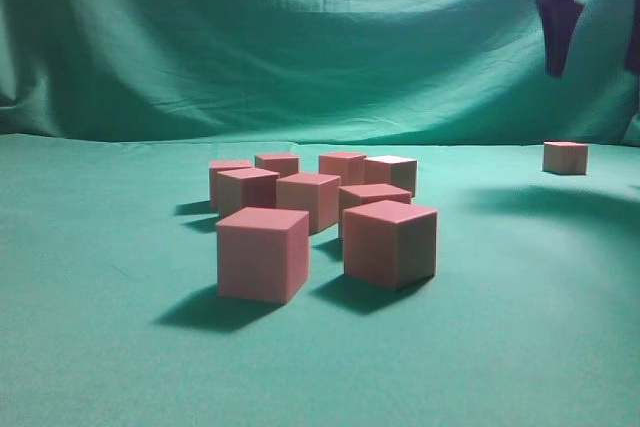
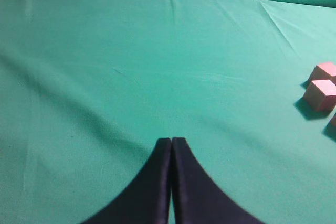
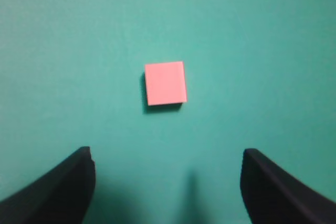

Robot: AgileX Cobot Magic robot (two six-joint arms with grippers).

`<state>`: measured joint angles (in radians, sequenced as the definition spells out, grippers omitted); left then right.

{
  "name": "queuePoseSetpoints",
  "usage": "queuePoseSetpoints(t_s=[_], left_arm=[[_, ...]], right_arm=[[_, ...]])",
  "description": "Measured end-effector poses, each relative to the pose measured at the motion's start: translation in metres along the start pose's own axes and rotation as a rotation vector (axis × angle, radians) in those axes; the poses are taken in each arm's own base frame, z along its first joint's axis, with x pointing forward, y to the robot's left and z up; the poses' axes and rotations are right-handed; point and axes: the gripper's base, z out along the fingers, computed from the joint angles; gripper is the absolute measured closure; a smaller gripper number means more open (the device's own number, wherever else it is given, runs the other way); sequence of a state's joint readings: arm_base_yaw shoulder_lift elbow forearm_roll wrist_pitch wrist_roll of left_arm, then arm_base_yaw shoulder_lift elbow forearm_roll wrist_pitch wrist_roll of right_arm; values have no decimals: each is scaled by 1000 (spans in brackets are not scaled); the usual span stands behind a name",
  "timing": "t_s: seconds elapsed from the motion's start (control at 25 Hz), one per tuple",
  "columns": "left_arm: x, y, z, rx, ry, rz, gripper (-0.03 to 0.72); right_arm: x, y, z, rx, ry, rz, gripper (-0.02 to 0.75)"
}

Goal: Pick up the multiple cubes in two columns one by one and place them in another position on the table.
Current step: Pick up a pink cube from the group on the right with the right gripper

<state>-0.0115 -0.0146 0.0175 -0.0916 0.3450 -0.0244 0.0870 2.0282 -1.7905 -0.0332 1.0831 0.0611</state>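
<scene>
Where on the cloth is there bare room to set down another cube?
Bare cloth lies all around the lone cube at far right, below the open right gripper. The table left of the cluster is bare too. The cluster of cubes at centre is crowded.

Matte cubes (image 1: 263,253) on cloth table (image 1: 90,277) (slightly wrinkled).

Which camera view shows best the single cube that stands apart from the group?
The right wrist view shows the lone cube best: large, from straight above, between the open right tool's fingers. The exterior view shows it small and far off on the table. The left wrist view does not show it.
</scene>
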Motion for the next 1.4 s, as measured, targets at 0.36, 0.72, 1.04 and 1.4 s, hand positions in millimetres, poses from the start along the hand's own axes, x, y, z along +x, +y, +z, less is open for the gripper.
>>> queuePoseSetpoints(t_s=[0.36, 0.72, 1.04, 1.4], left_arm=[[0, 0, 0, 0, 0, 0, 688], [0, 0, 0, 0, 0, 0, 688], [0, 0, 0, 0, 0, 0, 688], [0, 0, 0, 0, 0, 0, 688]], right_arm=[[-8, 0, 71, -19, -24, -100, 182], [-11, 1, 99, -19, -65, -106, 182], [-9, 2, 109, -21, -56, -105, 482], [-26, 18, 62, -83, 15, -97, 475]])
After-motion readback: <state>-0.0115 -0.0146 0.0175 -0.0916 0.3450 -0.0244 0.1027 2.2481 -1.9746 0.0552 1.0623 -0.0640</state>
